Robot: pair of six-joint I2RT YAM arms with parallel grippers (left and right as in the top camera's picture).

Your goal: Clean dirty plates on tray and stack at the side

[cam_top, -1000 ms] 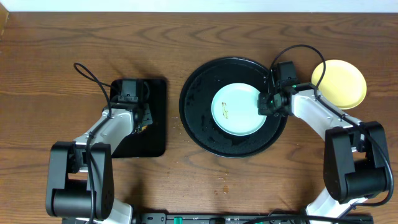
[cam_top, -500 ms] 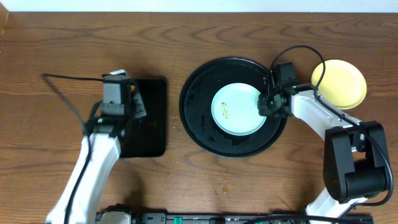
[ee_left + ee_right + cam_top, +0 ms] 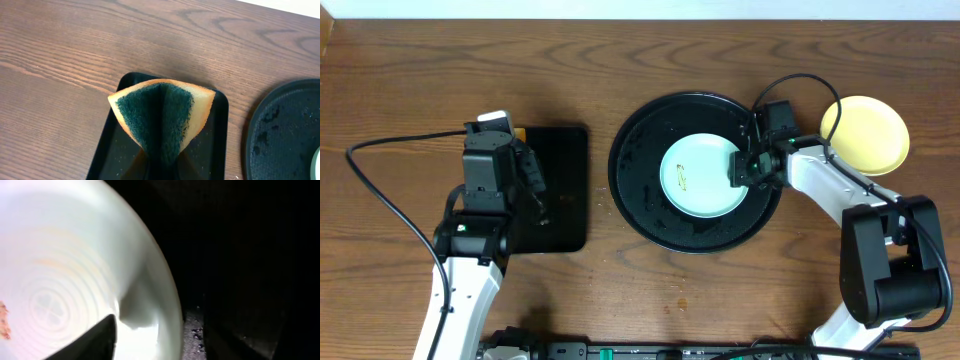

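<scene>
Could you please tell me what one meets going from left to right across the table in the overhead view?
Small rectangular black tray → pale aqua round plate lying in the large round glossy black tray → right gripper at that plate's right edge → pale yellow round plate.

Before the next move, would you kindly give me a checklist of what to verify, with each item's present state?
1. Sponge pinched in the left end effector: ok. It is folded, above the small tray.
2. Blue plate lying on the round tray: ok.
3. Blue plate clean: not ok. There is a smear near its middle.
4. Right end effector gripping the blue plate: not ok. It is at the plate's right rim, but its fingers are open.
5. Yellow plate off the round tray, on the table: ok.
</scene>
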